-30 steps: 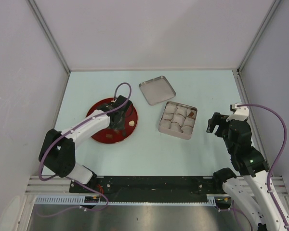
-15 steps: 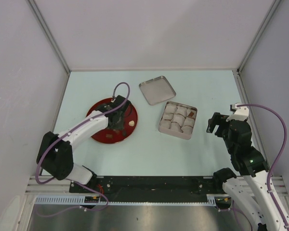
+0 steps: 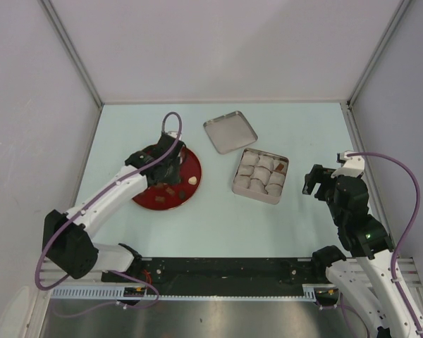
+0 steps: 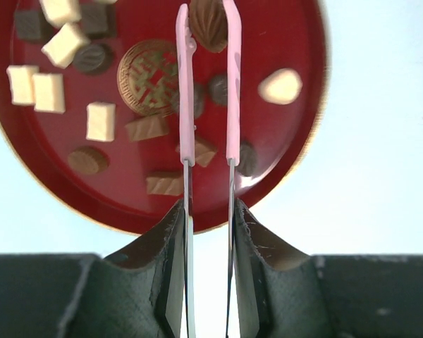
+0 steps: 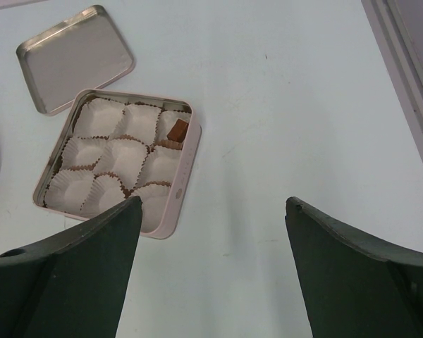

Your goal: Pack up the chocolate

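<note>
One brown piece (image 5: 177,129) sits in the tin (image 5: 185,169), most chocolate (image 4: 101,121) lies on the red plate (image 4: 282,35); left gripper (image 4: 207,10) clasps a dark piece (image 4: 209,32), right gripper (image 5: 213,204) gapes empty.

The left arm reaches forward. Its pink-fingered left gripper (image 4: 209,10) points down, jaws clamped on a dark brown ridged chocolate piece (image 4: 209,32). The right arm is folded, and the dark, broad-fingered right gripper (image 5: 213,205) has its jaws wide apart.

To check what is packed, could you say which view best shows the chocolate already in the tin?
Right wrist: the brown piece sits clear in a corner of the tin. Top external: a speck. Left wrist: nothing.
</note>
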### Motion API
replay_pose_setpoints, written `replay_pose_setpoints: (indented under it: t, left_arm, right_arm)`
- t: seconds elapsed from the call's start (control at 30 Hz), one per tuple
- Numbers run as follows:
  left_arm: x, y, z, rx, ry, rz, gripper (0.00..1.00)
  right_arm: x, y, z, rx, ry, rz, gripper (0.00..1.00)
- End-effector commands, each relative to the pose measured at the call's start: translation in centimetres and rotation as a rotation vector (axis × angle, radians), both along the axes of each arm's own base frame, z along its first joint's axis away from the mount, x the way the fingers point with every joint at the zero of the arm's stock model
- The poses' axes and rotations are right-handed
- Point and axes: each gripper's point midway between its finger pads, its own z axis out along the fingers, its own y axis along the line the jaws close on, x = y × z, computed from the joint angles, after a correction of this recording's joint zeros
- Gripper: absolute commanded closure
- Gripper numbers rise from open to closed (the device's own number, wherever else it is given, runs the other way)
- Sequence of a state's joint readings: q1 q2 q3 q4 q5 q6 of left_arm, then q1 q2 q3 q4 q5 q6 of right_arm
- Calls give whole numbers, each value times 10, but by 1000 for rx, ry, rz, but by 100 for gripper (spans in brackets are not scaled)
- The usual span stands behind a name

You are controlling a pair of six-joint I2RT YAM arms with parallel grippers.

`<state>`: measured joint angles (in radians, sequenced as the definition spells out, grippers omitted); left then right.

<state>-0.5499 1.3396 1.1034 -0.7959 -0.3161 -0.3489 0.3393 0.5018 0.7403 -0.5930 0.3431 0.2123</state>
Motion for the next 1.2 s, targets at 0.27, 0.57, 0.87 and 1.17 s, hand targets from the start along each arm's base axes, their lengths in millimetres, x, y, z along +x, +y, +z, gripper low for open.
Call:
replay_pose_setpoints:
  t: [0.27,0.57,0.87,1.17]
  left_arm:
    - [7,-117,81,-186,-214,-370,89]
    - [-14,-208,76,-113,-242,-677,89]
    - [-23,-268,60,-114,-252,-850,88]
    - [-12,-297,26,-58,-209,-897,86]
  right_arm:
    - [3,-1,10,6,-44,-8,13]
    - [2,-1,10,6,-43,-6,13]
    - [2,0,11,7,-49,-4,14]
    - [1,-1,11,4,-51,-6,13]
